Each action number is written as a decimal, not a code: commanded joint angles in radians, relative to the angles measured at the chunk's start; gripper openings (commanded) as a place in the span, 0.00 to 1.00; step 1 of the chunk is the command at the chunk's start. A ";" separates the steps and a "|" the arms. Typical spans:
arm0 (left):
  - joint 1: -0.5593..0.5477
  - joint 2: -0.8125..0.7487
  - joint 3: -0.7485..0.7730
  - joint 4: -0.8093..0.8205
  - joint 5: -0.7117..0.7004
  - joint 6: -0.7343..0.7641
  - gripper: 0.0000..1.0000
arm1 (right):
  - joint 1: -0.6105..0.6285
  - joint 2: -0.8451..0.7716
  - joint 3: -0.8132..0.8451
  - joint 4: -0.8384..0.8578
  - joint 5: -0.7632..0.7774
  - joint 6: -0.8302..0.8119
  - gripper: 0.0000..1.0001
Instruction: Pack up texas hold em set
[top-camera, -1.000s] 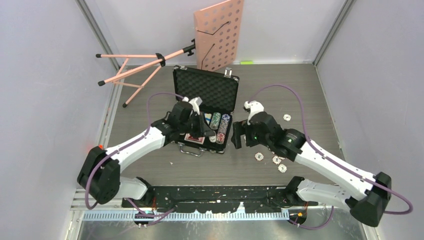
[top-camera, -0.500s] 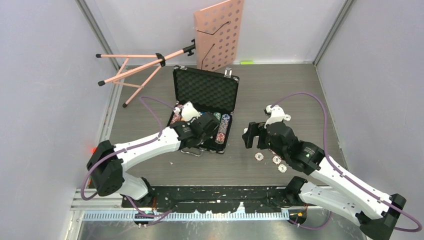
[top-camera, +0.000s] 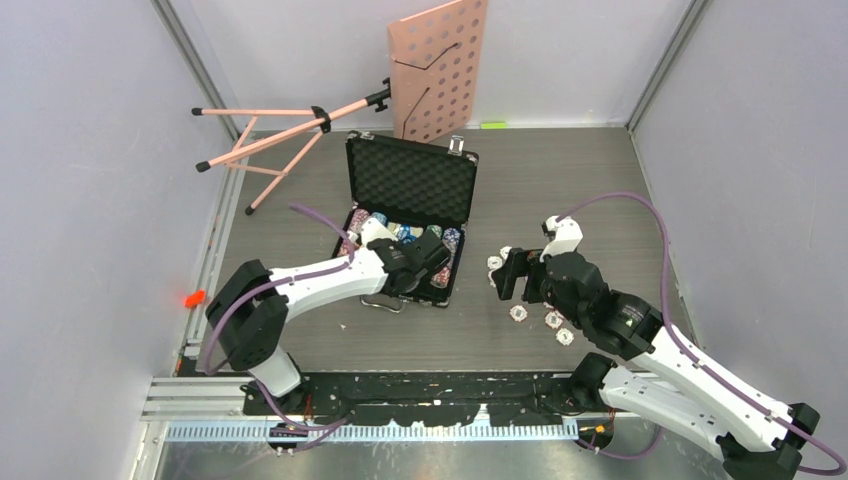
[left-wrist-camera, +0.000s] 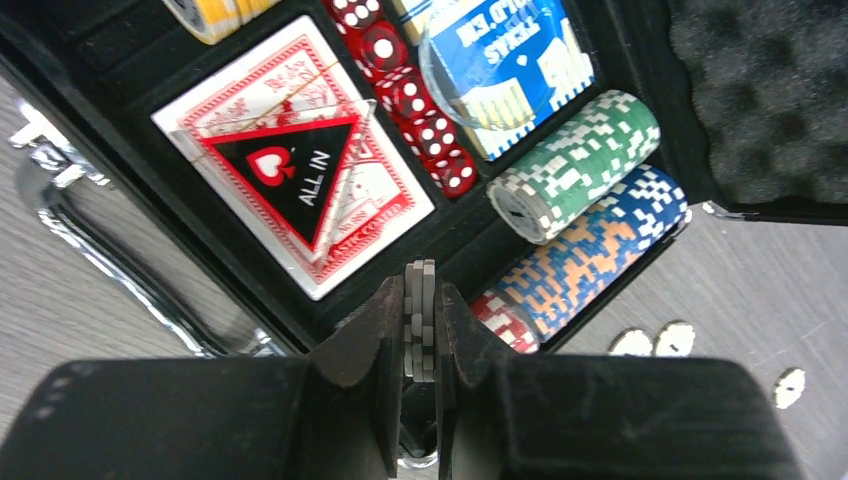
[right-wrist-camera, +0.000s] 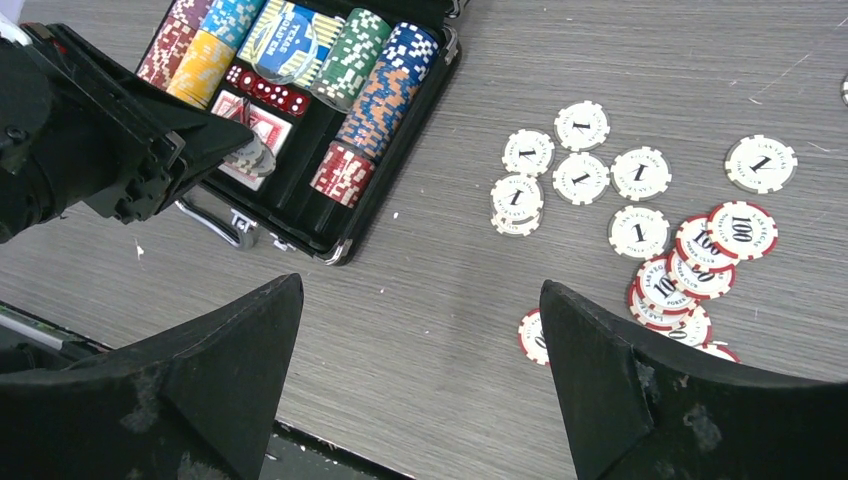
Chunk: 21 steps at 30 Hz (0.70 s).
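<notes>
The black case (top-camera: 412, 180) lies open mid-table with its foam lid raised. Its tray holds a green chip roll (left-wrist-camera: 575, 165), a blue-and-orange roll (left-wrist-camera: 590, 250), red dice (left-wrist-camera: 415, 100) and a card deck (left-wrist-camera: 300, 170) under an "ALL IN" triangle. My left gripper (top-camera: 428, 264) hovers over the tray's front, shut on a small stack of white chips (left-wrist-camera: 421, 275) held edge-on. Right of the case, my right gripper (right-wrist-camera: 420, 288) hangs open above bare table. Loose white chips (right-wrist-camera: 580, 178) and red-rimmed chips (right-wrist-camera: 742, 230) lie beyond its right finger.
The pink perforated music stand (top-camera: 440, 65) leans against the back wall, with its tripod legs (top-camera: 270, 140) lying at the back left. The case's metal handle (left-wrist-camera: 100, 250) sticks out at the near side. Grey walls close in both sides.
The left arm swung down and right, carrying its chips over the case's front right. The right gripper drew back to the right, away from the case, and stayed open.
</notes>
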 joint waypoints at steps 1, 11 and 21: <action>0.000 0.033 0.077 0.026 -0.063 -0.069 0.00 | -0.004 -0.001 0.004 0.007 0.040 0.008 0.94; 0.038 0.166 0.150 0.052 0.017 -0.064 0.00 | -0.003 -0.009 0.005 0.009 0.033 0.012 0.94; 0.052 0.197 0.171 0.074 -0.003 -0.033 0.25 | -0.003 0.022 0.017 0.018 0.014 0.009 0.94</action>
